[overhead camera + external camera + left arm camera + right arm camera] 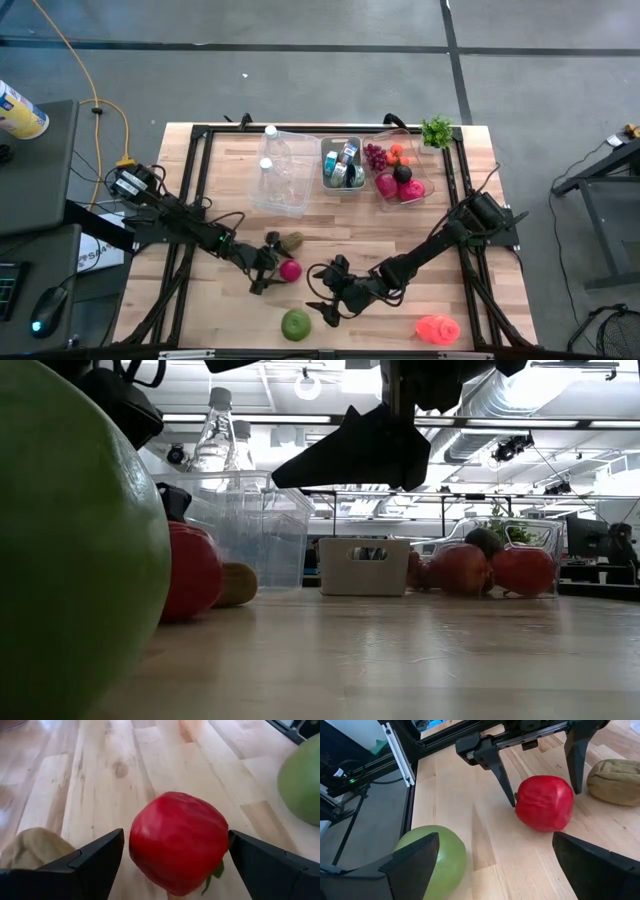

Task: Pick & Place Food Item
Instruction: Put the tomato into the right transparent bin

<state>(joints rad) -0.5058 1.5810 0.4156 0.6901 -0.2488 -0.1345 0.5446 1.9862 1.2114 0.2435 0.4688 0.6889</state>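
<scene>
A red apple-like fruit (177,847) rests on the wooden table (400,215) near its middle front. My left gripper (175,857) is open, with one finger on each side of the fruit and narrow gaps showing in the left wrist view. The right wrist view shows the same: the left gripper (545,795) straddles the red fruit (543,802) from above at a slant. My right gripper (316,295) is open and empty, hovering to the fruit's right and nearer the front edge. A green apple (296,323) lies below it and a brown kiwi (292,241) sits beyond the fruit.
At the far side stand a clear bin with two bottles (278,170), a small white basket of packets (342,165) and a clear bin of fruit (398,175). A leafy green (437,131) sits at the far right corner. A pink item (437,328) lies near the front right.
</scene>
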